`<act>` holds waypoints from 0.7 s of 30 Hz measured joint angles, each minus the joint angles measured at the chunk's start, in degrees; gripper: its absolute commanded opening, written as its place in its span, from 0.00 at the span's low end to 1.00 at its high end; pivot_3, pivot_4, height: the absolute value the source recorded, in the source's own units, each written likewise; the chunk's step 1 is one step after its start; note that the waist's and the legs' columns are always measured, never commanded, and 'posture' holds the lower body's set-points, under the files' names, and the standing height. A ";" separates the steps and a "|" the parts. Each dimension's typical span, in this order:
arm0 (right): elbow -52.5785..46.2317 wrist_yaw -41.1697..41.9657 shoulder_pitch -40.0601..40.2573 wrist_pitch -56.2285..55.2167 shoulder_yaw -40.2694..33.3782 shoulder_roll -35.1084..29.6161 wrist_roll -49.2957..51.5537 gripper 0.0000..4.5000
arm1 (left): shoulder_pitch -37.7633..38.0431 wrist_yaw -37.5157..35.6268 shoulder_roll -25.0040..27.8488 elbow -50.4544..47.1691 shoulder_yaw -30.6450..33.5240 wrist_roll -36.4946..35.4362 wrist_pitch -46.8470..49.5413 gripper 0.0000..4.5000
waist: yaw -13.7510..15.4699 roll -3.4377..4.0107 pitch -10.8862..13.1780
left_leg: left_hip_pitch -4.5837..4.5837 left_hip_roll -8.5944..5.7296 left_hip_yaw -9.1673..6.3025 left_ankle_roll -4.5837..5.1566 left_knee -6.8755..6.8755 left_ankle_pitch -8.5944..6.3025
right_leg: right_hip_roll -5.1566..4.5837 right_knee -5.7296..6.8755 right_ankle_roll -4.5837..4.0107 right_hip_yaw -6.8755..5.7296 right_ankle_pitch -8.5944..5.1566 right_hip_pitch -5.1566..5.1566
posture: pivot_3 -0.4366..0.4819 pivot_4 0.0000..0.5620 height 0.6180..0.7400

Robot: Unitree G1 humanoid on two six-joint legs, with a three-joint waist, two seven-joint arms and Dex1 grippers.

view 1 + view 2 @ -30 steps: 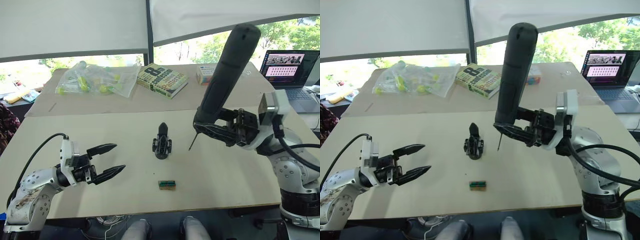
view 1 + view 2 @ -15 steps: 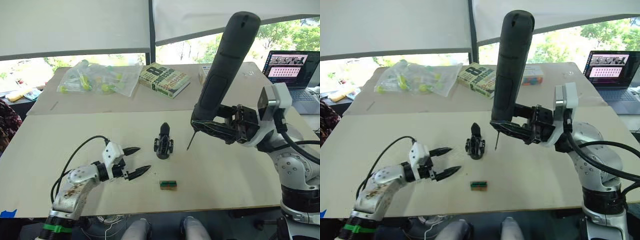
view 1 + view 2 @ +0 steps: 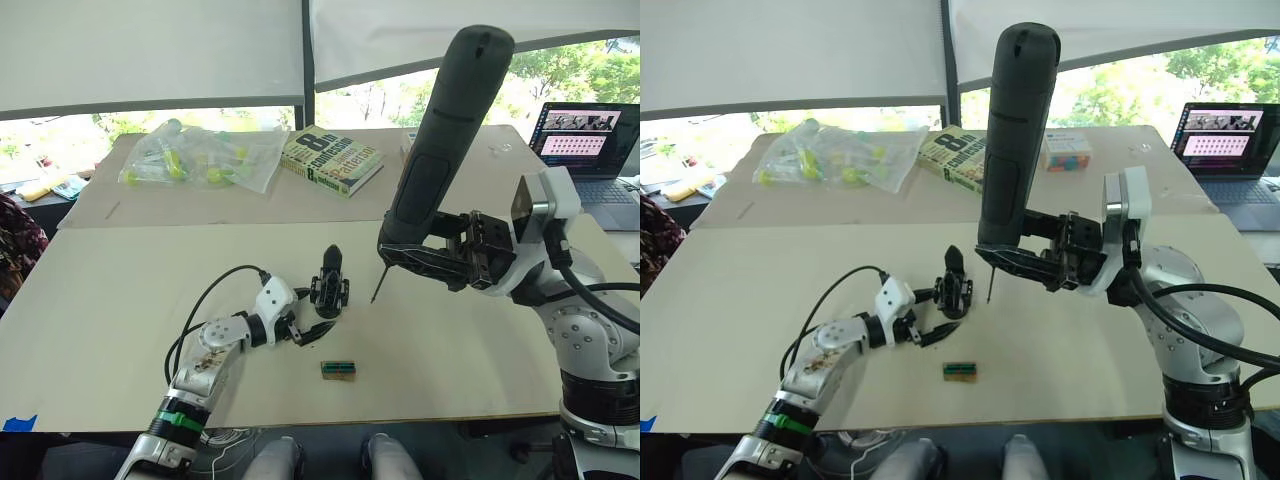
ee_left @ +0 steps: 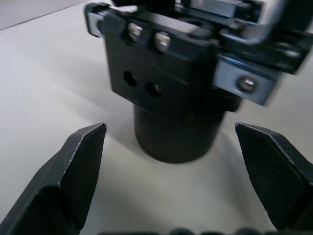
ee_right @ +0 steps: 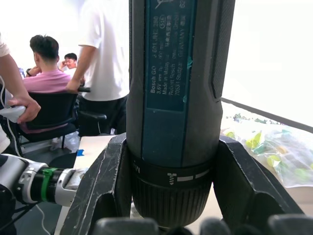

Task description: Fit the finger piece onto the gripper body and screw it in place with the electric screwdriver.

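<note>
**Q:** Which is the largest item you see?

**A:** The pale table [image 3: 120, 300], on which everything stands. Next in size is the electric screwdriver [image 3: 440, 150], held nearly upright above the table, rounded end uppermost, thin metal bit [image 3: 376, 288] pointing down and clear of the surface. The right gripper [image 3: 440, 262] is clamped around its lower barrel; in the right wrist view you see the two fingers [image 5: 105, 191] pressed against either side of the collar.

**Q:** Where is the gripper body relative to the left jaws?

**A:** The gripper body [image 3: 328, 285] stands upright near the middle of the table, round base down, pointed black finger up. The left gripper [image 3: 312, 322] lies low at the table, its jaws spread apart. In the left wrist view you see the round base [image 4: 176, 132] centred between the two fingertips [image 4: 80, 161], with a gap on each side, so neither touches it. The screwdriver bit hangs just beside the body, on the robot's right.

**Q:** And the smaller things?

**A:** A paperback book [image 3: 330, 160] and a clear bag of yellow-green items [image 3: 200, 160] lie at the far side; a laptop [image 3: 590, 140] sits far right. A small green-and-brown block [image 3: 337, 369] lies nearer you than the body, apart from the left gripper.
</note>
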 measured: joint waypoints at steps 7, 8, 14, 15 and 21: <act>-0.04 0.00 0.01 0.00 0.00 0.01 0.00 0.43 | -1.95 -0.29 -1.62 2.73 -0.02 0.86 -0.73 0.99 | 0.22 0.00 0.00 | 0.02 -0.02 0.00 0.00 0.02 0.01 | -0.01 0.00 0.01 -0.01 0.00 0.04 | 0.48 0.27 1.00; -0.05 0.00 0.02 0.00 0.00 0.01 -0.01 0.43 | -2.01 -0.49 -1.63 2.77 -0.06 0.87 -0.69 0.99 | 0.22 0.00 0.00 | 0.02 -0.02 0.00 0.00 0.02 0.00 | -0.01 0.00 0.01 -0.01 0.00 0.04 | 0.48 0.27 1.00; -0.09 0.05 0.69 0.00 0.00 0.01 -0.02 0.43 | -2.01 -2.29 -2.16 2.86 -0.31 0.83 -0.77 0.59 | 0.22 0.00 -0.01 | 0.02 -0.02 0.00 0.00 0.03 0.00 | -0.02 0.00 0.01 -0.01 0.00 0.05 | 0.48 0.27 1.00; -0.10 0.06 0.75 0.00 0.00 0.01 -0.03 0.43 | -2.01 -2.44 -2.43 3.14 -0.32 0.78 -0.82 0.50 | 0.22 0.00 -0.01 | 0.02 -0.02 0.00 0.00 0.03 0.01 | -0.02 0.01 0.01 -0.01 0.01 0.05 | 0.48 0.27 1.00; -0.21 0.05 0.99 0.00 0.00 -0.01 -0.09 0.43 | -2.48 -5.56 -2.49 5.17 0.08 0.75 -3.54 0.51 | 0.16 0.01 -0.01 | 0.04 -0.02 0.00 0.01 0.03 0.00 | -0.01 0.00 0.02 -0.01 0.00 0.05 | 0.48 0.27 1.00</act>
